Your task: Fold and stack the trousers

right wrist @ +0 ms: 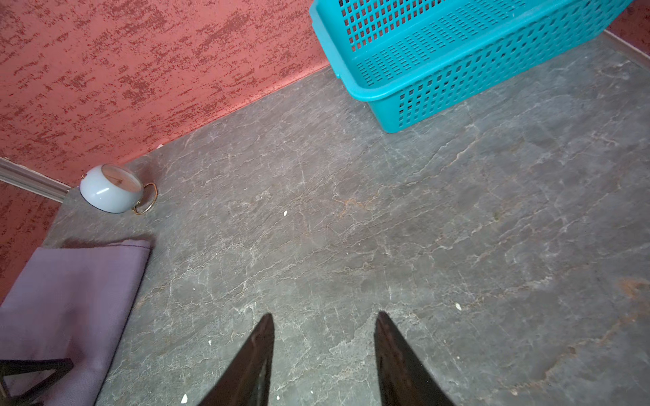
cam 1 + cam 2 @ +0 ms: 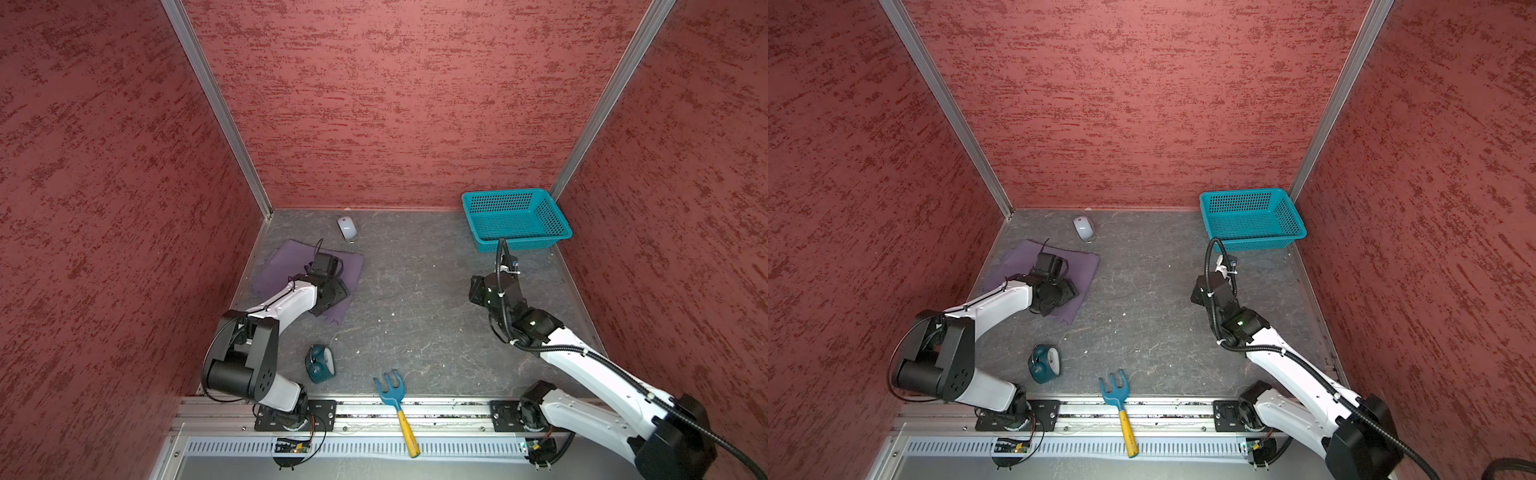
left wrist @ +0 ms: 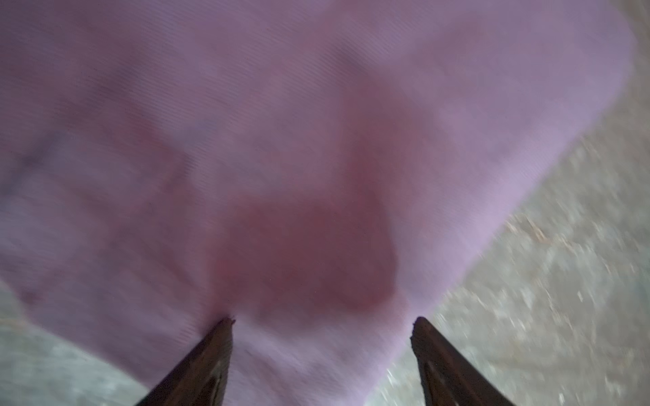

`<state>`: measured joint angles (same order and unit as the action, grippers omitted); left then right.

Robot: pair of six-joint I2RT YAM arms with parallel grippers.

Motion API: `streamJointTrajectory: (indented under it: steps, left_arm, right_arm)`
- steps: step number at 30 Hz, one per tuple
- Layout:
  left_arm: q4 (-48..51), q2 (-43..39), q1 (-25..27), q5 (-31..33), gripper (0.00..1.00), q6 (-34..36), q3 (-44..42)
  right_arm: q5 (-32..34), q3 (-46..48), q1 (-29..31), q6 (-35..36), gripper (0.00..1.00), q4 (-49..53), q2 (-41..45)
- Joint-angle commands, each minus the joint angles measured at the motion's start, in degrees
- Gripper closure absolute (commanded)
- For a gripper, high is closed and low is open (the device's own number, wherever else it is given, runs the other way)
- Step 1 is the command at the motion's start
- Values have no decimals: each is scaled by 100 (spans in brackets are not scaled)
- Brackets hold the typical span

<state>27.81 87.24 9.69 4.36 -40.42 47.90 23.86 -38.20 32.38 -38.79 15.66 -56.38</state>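
left gripper (image 3: 322, 320): jaws wide, nothing pinched, over the trousers (image 2: 282, 266). right gripper (image 1: 325, 313): jaws half apart, empty, above bare counter (image 2: 415, 299) near the basket (image 2: 523, 244). trousers folded flat in the far corner opposite the basket's, open counter between; near-square, edges skewed to the counter's, long axis unclear.

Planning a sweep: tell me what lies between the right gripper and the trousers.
Only bare table lies between the right gripper and the trousers; the right wrist view shows it.
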Motion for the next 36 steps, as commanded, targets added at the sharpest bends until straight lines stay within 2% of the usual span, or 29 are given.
streamJointTrajectory:
  steps: [1,5,7,8,11,13,21,30,36]
  left_arm:
    - [-508,420,-446,-151,21,70,-7]
    - [-815,1024,-917,-410,25,104,235]
    - [-875,1274,-1031,-451,35,105,407]
    - [-895,1379,-1074,-492,36,95,504]
    - [-895,1641,-1144,-475,33,70,810]
    - [-977,1841,-1179,-707,33,123,1042]
    - [-859,2311,-847,-960,33,250,1649]
    - [-904,2330,-789,-1143,33,243,1636]
    - [-906,2326,-503,-1240,32,114,1670]
  right_arm:
    - [40,156,-90,-94,52,-74,169]
    - [84,195,-157,-94,52,16,191]
    - [92,215,-187,-94,51,11,173]
    - [93,226,-213,-94,51,1,142]
    - [77,218,-279,-94,51,-42,-6]
    - [36,183,-305,-86,51,-100,-119]
    - [-147,19,-430,-2,51,-371,-586]
    - [-285,-8,-504,42,52,-466,-769]
    - [-281,82,-540,29,52,-449,-639]
